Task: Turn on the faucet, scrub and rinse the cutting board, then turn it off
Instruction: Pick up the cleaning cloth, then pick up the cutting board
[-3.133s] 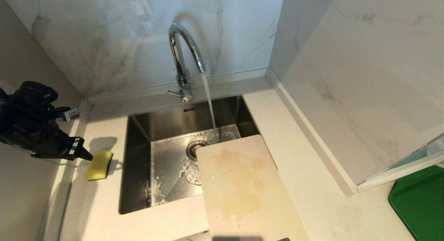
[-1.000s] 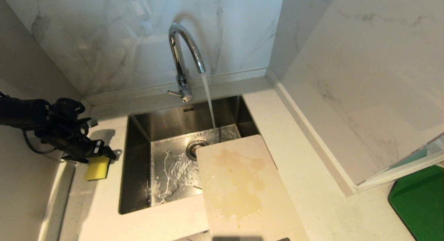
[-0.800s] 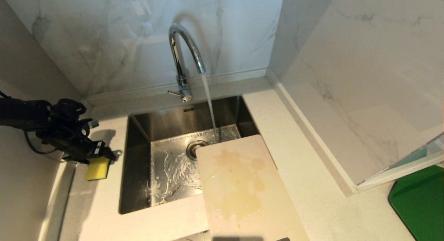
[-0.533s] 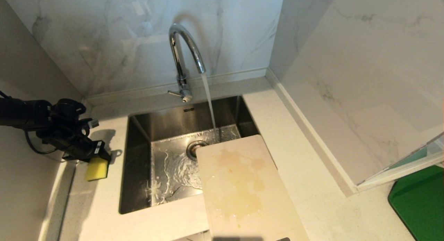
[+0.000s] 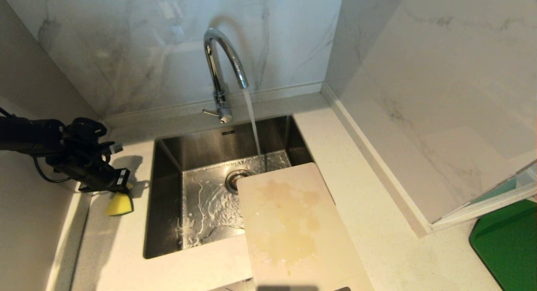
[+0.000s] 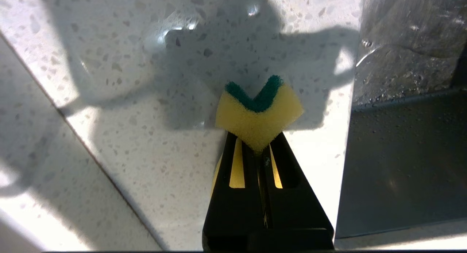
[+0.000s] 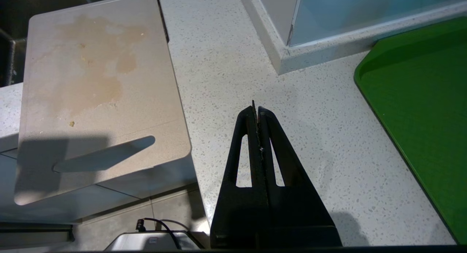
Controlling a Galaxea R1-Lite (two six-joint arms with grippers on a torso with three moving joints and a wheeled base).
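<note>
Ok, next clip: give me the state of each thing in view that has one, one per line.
faucet: on, water running into the sink.
cutting board: stained, unscrubbed, one end over the sink, outside the stream.
sponge: pinched and folded in the left pincer, on the counter left of the sink.
left pincer: shut on the sponge.
right pincer: shut, empty, above the counter beside the board.

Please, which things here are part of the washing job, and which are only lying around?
Part of the job:
- faucet, running
- cutting board, stained
- sponge, pinched in the left gripper
- sink

Only lying around:
- green tray
- right gripper, shut, empty, over the counter
</note>
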